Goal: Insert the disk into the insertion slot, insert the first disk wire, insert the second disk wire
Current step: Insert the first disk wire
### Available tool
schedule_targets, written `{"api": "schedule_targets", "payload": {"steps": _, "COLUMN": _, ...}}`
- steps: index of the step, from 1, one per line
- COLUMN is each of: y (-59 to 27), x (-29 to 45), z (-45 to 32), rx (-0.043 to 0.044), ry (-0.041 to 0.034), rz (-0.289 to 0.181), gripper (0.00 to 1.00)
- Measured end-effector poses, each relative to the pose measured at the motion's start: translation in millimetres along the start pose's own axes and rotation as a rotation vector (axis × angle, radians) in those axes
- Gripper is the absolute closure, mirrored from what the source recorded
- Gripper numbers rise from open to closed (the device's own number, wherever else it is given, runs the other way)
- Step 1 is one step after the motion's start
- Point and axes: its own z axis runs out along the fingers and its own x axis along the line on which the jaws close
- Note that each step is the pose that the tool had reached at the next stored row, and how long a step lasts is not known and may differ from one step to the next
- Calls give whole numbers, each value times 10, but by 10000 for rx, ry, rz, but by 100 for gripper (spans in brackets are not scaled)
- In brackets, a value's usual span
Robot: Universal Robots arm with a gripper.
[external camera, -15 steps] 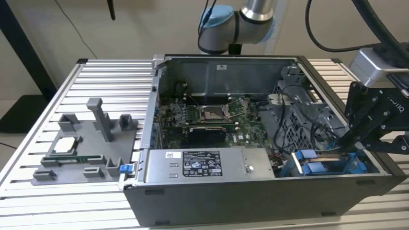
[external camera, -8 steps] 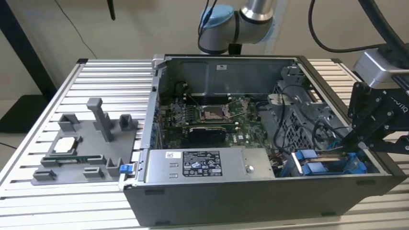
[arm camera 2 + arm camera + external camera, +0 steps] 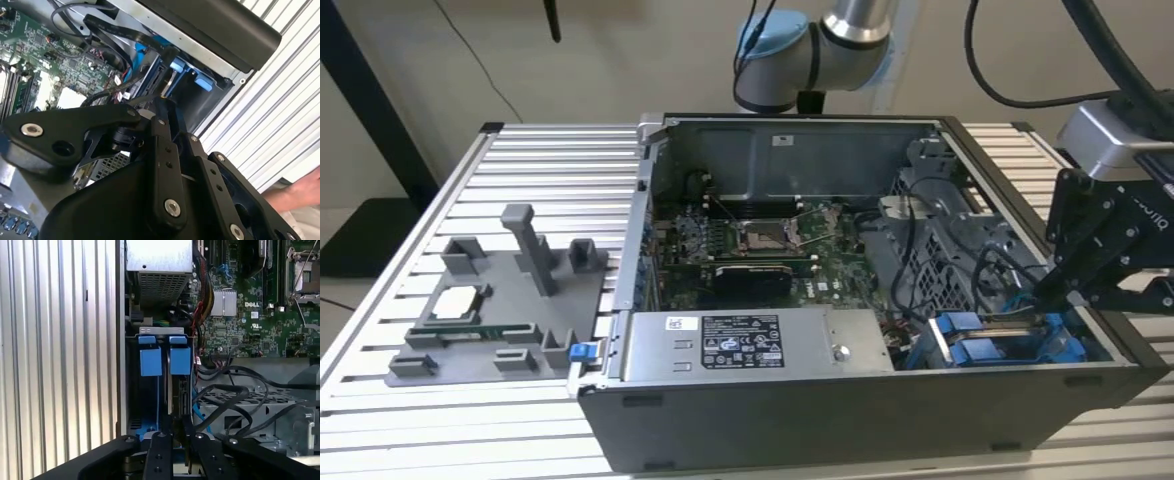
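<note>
Edgewise, the disk (image 3: 181,390) stands in the insertion slot (image 3: 161,330), next to a second bay with a blue tab. The gripper (image 3: 180,427) is drawn narrow, close to the disk's outer end. Black cables (image 3: 225,400) loop just beside it, near the green motherboard (image 3: 240,325). The slot sits in the near corner of the open computer case (image 3: 854,410), on the exterior view's right. The case rests on a slatted metal table (image 3: 547,160).

disk (image 3: 180,395) on edge, in blue-railed insertion slot (image 3: 150,361)
</note>
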Motion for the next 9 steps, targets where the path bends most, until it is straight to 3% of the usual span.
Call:
{"api": "schedule_targets", "payload": {"steps": 4, "y": -3, "x": -71, "z": 49, "rx": 0, "ry": 2, "rz": 1, "gripper": 100}}
{"api": "schedule_targets", "payload": {"steps": 9, "y": -9, "x": -86, "z": 112, "rx": 0, "ry": 0, "rz": 0, "gripper": 100}}
